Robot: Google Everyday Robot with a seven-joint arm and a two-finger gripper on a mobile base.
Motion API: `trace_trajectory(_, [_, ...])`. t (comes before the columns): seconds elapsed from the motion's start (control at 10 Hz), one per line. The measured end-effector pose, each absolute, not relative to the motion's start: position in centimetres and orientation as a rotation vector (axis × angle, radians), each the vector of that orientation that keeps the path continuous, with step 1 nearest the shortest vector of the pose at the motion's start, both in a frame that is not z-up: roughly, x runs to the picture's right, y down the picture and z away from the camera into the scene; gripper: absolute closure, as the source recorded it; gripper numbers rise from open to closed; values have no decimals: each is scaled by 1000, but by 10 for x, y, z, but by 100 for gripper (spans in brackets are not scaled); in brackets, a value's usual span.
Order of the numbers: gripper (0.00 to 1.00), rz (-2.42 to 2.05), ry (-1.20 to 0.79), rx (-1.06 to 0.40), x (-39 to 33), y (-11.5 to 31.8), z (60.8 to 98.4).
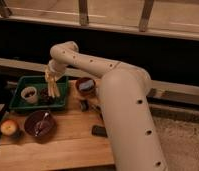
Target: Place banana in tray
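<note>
Wooden table [68, 145], dark room; tool [52, 76] over green tray [18, 104], clenched on banana [53, 88].

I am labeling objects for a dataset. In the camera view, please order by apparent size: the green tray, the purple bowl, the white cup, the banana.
1. Green tray.
2. Purple bowl, though it sits nearer the camera.
3. Banana, hanging from the claw over the tray.
4. White cup inside the tray.
</note>
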State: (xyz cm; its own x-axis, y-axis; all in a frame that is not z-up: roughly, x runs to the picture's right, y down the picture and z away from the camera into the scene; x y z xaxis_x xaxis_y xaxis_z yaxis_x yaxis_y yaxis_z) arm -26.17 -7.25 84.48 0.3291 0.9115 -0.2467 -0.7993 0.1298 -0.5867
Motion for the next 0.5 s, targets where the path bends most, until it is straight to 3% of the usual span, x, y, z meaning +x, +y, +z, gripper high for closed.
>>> trace_trajectory(0.5, [20,1340,-177,-589,-231,-95,837])
